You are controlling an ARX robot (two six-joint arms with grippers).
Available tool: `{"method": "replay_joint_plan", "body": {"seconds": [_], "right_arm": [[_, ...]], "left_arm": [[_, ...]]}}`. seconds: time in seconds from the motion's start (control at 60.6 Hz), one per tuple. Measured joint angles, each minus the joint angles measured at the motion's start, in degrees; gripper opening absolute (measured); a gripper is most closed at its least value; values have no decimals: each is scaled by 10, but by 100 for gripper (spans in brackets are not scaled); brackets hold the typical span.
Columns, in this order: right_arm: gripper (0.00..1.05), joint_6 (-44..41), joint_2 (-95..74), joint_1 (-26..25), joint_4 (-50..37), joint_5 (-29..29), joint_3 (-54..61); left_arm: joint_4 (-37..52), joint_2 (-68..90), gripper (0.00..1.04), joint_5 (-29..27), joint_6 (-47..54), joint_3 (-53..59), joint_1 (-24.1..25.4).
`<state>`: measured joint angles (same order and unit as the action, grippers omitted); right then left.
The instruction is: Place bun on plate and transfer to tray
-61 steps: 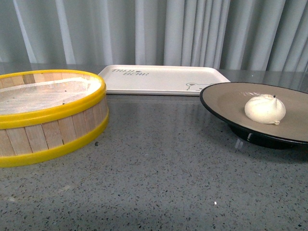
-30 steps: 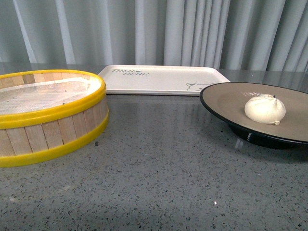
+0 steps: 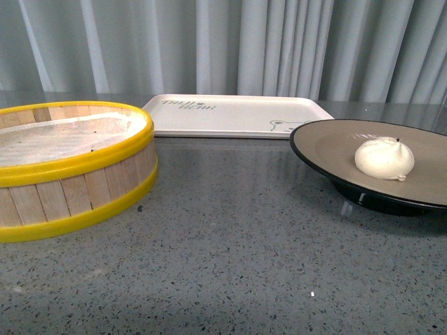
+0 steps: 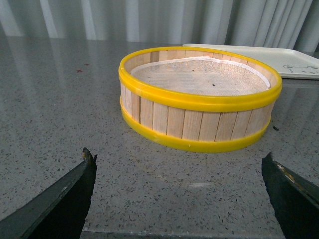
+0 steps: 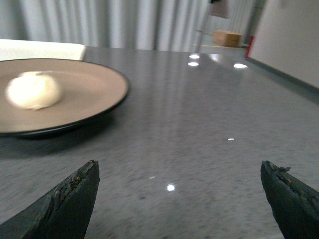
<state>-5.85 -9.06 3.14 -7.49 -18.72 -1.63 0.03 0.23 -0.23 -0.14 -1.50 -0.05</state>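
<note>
Bun (image 3: pixel 384 158) on plate (image 3: pixel 325 143) | basket (image 3: pixel 84 165) holds liner (image 3: pixel 63 137) | left pincer (image 4: pixel 178 157) apart | right pincer (image 5: pixel 178 167) apart

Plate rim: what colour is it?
The plate has a glossy black rim; the front view shows it best.

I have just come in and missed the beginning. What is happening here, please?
Nothing is being held right now. The bun lies on the plate, which stands on the table near the tray, not on it. The left claw, near the steamer basket, and the right claw, near the plate, are both open and empty.
</note>
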Motion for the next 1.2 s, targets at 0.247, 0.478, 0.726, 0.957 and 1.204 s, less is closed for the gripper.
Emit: {"method": "replay_joint_plan", "body": {"seconds": [0.247,0.478,0.726,0.957,1.204], "right_arm": [[96,80,-290,-149,-215,120,-122],[96,303,-511,-199,-185,240,-251],[96,606,-638,-144,-146,346,-314],[96,682,-663,-94,-137,369,-314],[96,704,-675,-68,-138,377,-316]], "left_arm": [[0,0,98,2,0,0,0],[0,0,98,2,0,0,0],[0,0,98,2,0,0,0],[0,0,98,2,0,0,0],[0,0,98,2,0,0,0]]}}
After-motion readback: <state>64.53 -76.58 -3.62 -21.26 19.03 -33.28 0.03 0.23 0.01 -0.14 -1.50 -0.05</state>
